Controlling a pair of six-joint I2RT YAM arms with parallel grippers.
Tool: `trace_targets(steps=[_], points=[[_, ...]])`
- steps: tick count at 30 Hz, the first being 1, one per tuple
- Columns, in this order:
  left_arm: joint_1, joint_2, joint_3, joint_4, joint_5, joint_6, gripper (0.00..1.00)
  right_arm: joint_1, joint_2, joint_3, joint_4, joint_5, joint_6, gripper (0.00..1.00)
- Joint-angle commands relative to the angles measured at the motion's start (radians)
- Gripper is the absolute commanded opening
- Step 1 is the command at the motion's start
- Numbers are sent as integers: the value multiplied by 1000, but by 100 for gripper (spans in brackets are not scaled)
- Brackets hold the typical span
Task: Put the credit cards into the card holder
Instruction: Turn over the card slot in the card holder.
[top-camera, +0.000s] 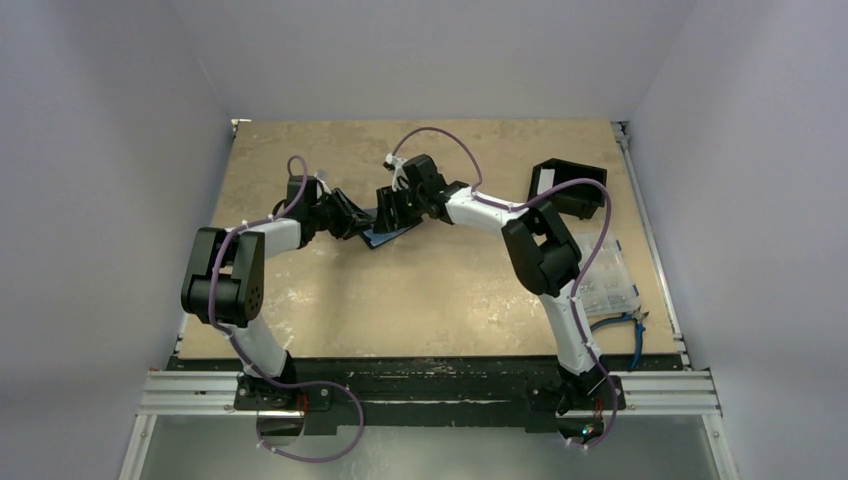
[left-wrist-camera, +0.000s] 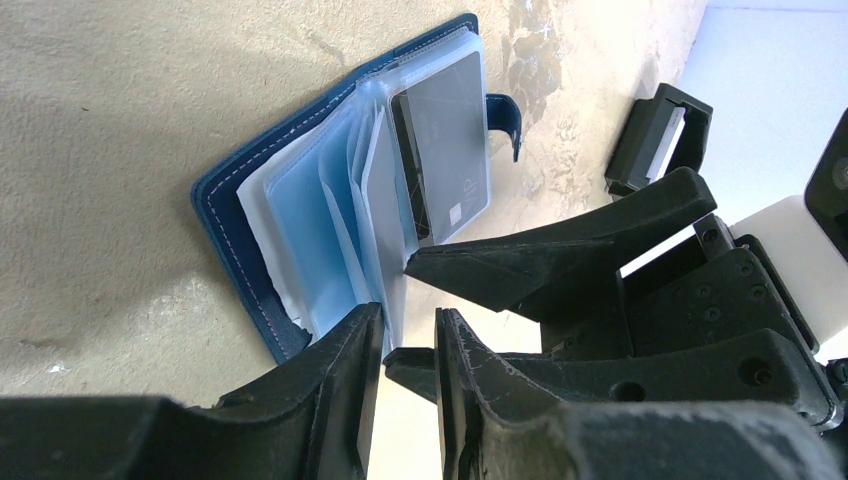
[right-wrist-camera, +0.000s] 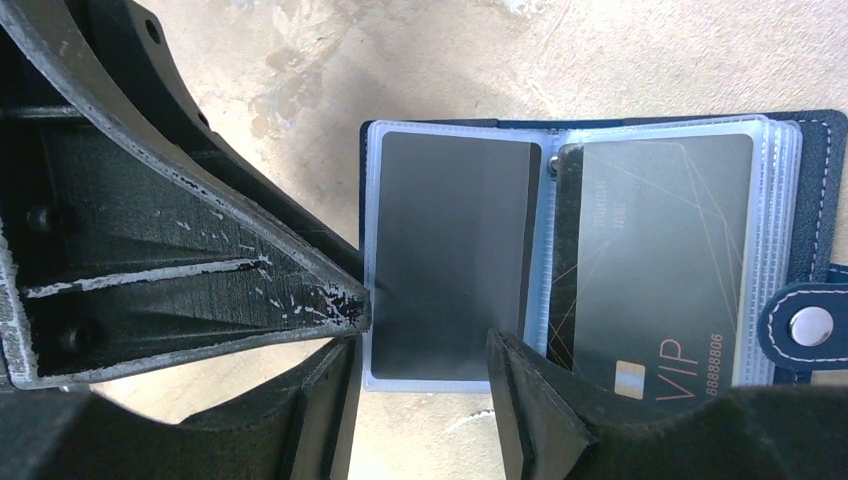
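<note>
The navy-blue card holder (top-camera: 385, 234) lies open on the table between both grippers. The left wrist view shows its cover (left-wrist-camera: 225, 210) and fanned clear sleeves. A plain dark card (right-wrist-camera: 450, 250) sits in the left sleeve and a dark VIP card (right-wrist-camera: 660, 260) in the right sleeve. My right gripper (right-wrist-camera: 420, 385) is open, its fingers straddling the near edge of the plain card's sleeve. My left gripper (left-wrist-camera: 405, 335) has a narrow gap, with a clear sleeve edge against one finger. Its fingertips (right-wrist-camera: 345, 305) touch that sleeve's left edge.
A black open-sided box with a white label (top-camera: 565, 180) stands at the back right and also shows in the left wrist view (left-wrist-camera: 660, 135). A clear plastic compartment box (top-camera: 605, 275) and a blue-handled tool (top-camera: 625, 325) lie by the right edge.
</note>
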Motion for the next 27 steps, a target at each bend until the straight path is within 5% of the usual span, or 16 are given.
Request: trace_targets(steps=[1, 18, 27], points=[[-7, 1, 35, 19, 7, 22, 30, -1, -34, 36, 0, 45, -7, 56], [-7, 3, 30, 14, 4, 30, 30, -10, -75, 27, -12, 116, -29, 55], [3, -58, 61, -16, 7, 41, 52, -19, -76, 26, -14, 108, -30, 55]])
